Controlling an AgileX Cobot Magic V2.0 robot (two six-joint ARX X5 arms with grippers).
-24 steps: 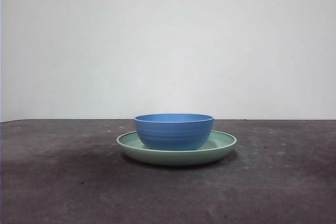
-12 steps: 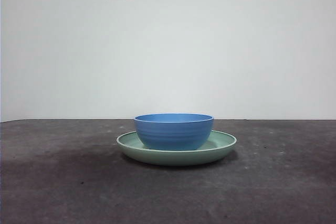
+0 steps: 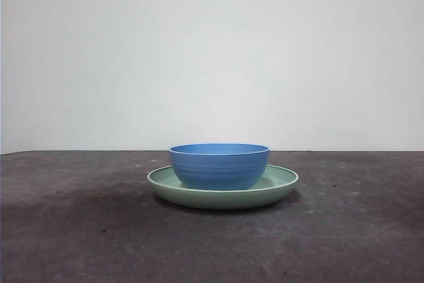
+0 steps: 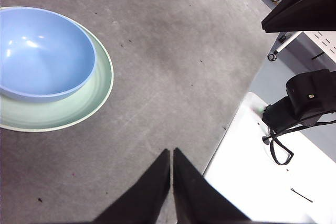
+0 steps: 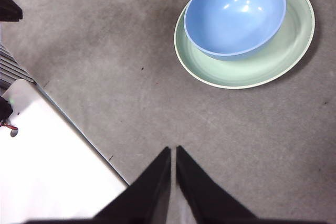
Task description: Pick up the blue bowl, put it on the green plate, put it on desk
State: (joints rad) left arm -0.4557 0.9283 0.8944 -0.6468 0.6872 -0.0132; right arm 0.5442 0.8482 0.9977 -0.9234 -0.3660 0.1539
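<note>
Both grippers, left (image 4: 171, 153) and right (image 5: 173, 150), hover closed above the desk (image 3: 79, 230).

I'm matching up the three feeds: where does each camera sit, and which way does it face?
Front view: low at table height, looking level across the desk at the blue bowl on the green plate; dark arm tips at the top corners.
Left wrist view: above, facing down; left hand shut.
Right wrist view: likewise; right hand shut.
All share bowl and plate.
</note>
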